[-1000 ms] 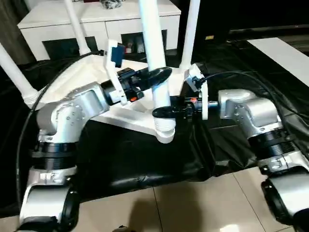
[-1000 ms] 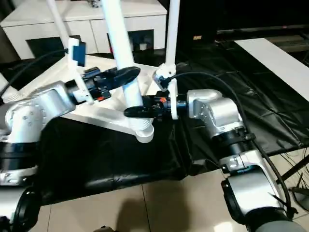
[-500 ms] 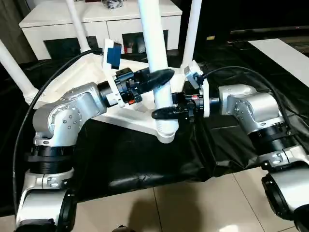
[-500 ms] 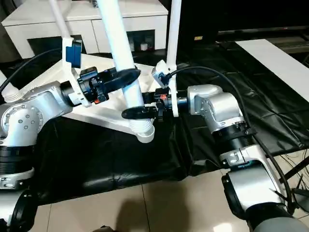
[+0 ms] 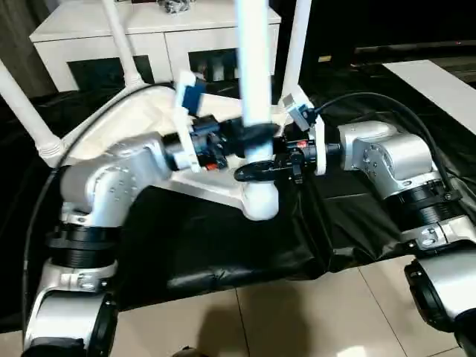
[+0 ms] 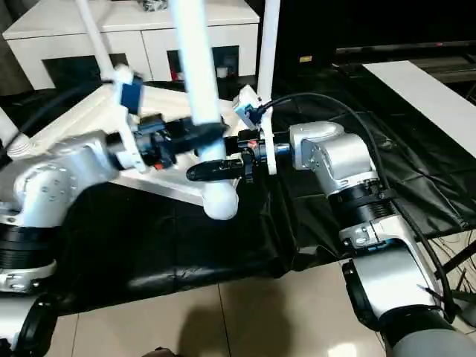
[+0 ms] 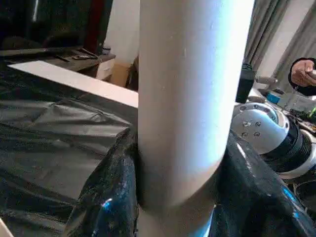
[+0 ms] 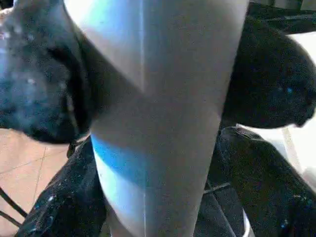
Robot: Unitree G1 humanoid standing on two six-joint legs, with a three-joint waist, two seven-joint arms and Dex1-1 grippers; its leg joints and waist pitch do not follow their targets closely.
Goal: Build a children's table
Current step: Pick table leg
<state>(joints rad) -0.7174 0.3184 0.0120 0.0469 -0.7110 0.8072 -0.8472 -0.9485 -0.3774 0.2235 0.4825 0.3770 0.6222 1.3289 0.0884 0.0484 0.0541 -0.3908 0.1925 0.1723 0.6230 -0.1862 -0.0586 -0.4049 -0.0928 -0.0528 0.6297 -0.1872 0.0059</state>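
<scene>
Jaws of both grippers flank the leg [image 5: 253, 82] at the tabletop [image 5: 149, 119] corner.

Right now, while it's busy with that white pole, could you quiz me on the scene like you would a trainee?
1. True or false: the tabletop lies upside down on the black-covered table.
2. Besides the fourth leg between the grippers, how many other legs already stand up from the tabletop?
3. Which gripper is higher on the fourth leg? A: left gripper. B: right gripper.

Key: 1 true; 2 three; 3 A.
</scene>
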